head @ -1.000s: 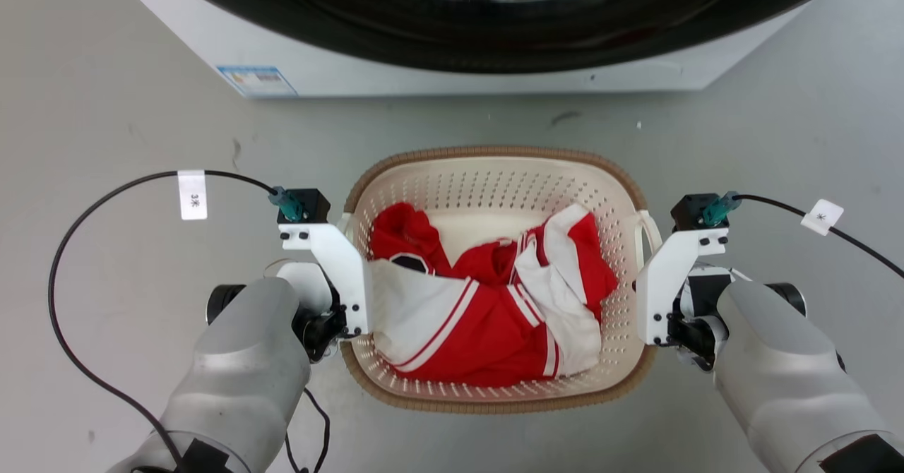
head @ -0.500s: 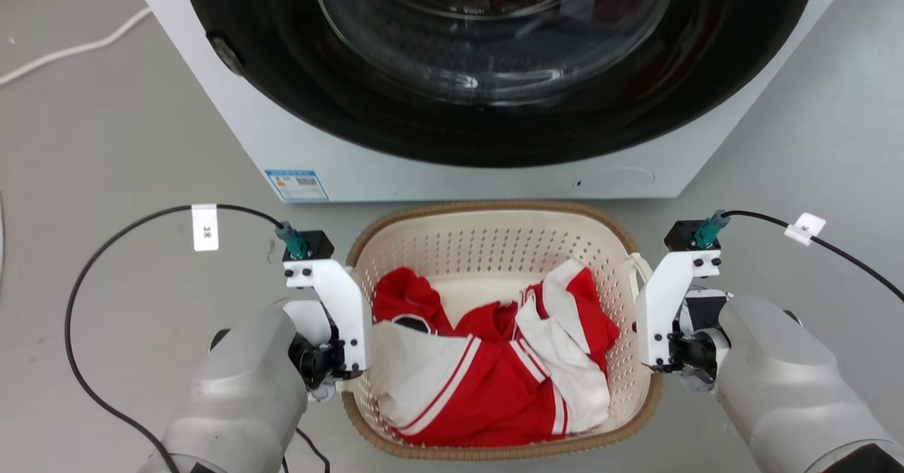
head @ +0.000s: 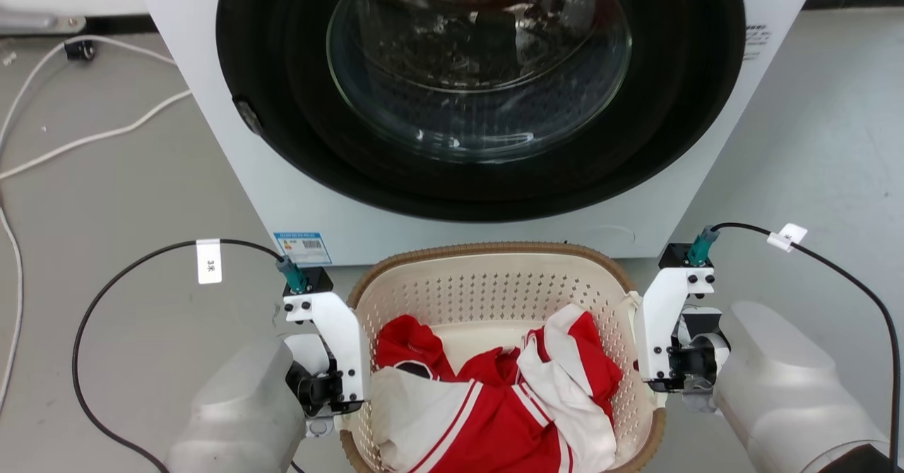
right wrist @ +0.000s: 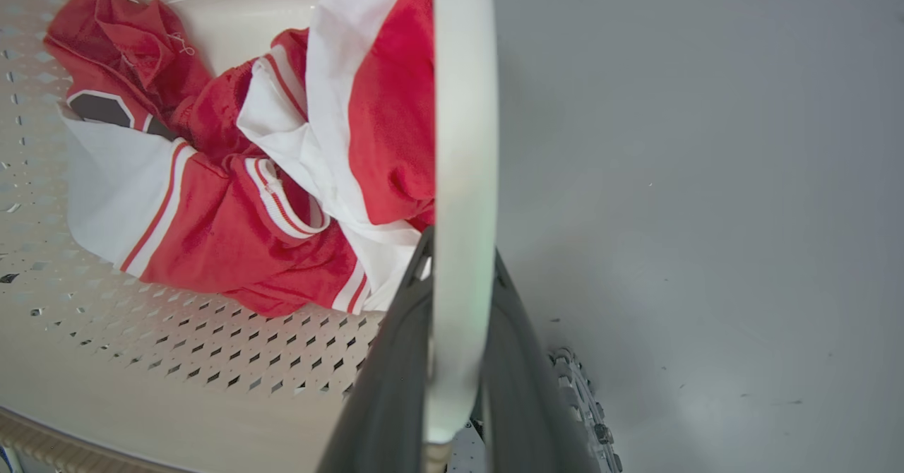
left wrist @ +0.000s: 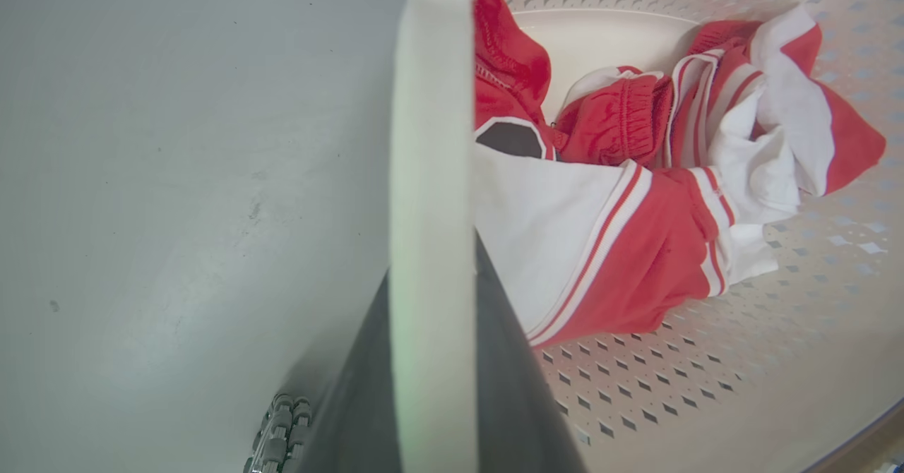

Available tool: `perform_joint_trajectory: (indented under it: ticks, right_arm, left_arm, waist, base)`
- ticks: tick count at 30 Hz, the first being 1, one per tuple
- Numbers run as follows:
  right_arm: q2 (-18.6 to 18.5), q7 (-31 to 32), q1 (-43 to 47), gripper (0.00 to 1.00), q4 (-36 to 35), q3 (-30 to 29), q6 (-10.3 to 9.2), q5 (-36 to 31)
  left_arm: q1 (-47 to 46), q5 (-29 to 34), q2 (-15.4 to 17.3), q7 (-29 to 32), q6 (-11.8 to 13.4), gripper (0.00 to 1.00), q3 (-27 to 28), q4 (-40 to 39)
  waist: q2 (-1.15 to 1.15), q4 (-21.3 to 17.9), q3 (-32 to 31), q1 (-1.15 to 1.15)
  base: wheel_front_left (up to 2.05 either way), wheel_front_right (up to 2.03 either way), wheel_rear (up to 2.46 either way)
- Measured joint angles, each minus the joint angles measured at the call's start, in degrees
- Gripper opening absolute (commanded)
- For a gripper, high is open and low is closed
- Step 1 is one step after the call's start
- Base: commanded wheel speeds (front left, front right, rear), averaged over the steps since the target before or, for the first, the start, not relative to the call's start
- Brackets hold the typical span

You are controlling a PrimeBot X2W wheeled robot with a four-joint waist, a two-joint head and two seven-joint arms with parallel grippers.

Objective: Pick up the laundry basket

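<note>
Left gripper (left wrist: 432,261): it is pinching the left handle (left wrist: 431,106) of the laundry basket (head: 487,248), with 1 dark finger pressing on each side of the white loop.
Right gripper (right wrist: 460,247): it is clamping the right handle (right wrist: 462,106) in the same way.
Basket's place: it is hanging between the 2 grippers, with its perforated walls running inward from each one's fingers. It is clearing the floor.
Beyond the fingers: the washing machine (head: 304,205) is standing just past the basket's far rim.
Load: red-and-white clothing (head: 494,416) is lying heaped inside, between the 2 grippers.
Risk, slip: the loops are looking thin and smooth, so 1 could be sliding out if the squeeze is easing.
Risk, tilt: uneven arms would be tipping the basket and shifting the clothing toward 1 side.
Risk, knock: any forward drift would be pushing the far rim into the washing machine.
Count: 1 basket, 2 handles, 2 grippers, 1 washing machine and 1 heap of clothing, whose pieces cannot be counted.
</note>
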Motion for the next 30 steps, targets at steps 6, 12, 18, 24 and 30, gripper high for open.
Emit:
perform_joint_trajectory:
  ticks: [6,12,18,24,30]
  right_arm:
    - [0.44,2.92,0.54,0.00,0.62,-0.47,0.00,0.27]
    - [0.89,5.45,2.84,0.00,0.83,-1.22,0.00,-0.74]
    - [0.86,6.56,4.79,0.00,0.88,-3.07,0.00,-1.69]
    - [0.85,6.91,5.38,0.00,0.90,-4.77,0.00,-2.94]
    - [0.94,7.13,5.52,0.00,0.90,-6.33,0.00,-4.66]
  left_arm:
    - [1.59,-1.13,0.07,0.49,-0.02,0.00,-0.71,0.31]
    - [3.97,-2.63,-0.10,0.94,-0.03,0.00,-1.54,0.91]
    - [5.34,-3.42,-0.48,1.01,-0.03,0.00,-2.23,1.00]
    - [5.84,-4.69,-0.73,0.92,-0.02,0.00,-2.23,1.16]
    - [5.86,-5.25,-0.87,1.00,-0.01,0.00,-2.75,1.36]
  waist:
    - [0.00,-0.57,-3.19,0.00]
    - [0.00,-1.15,-6.17,0.00]
    - [0.00,-1.15,-7.68,0.00]
    - [0.00,-1.26,-8.45,0.01]
    - [0.00,-1.16,-8.67,0.01]
  base:
    - [0.00,0.00,0.00]
    - [0.00,0.00,0.00]
    - [0.00,0.00,0.00]
    - [0.00,0.00,0.00]
    - [0.00,0.00,0.00]
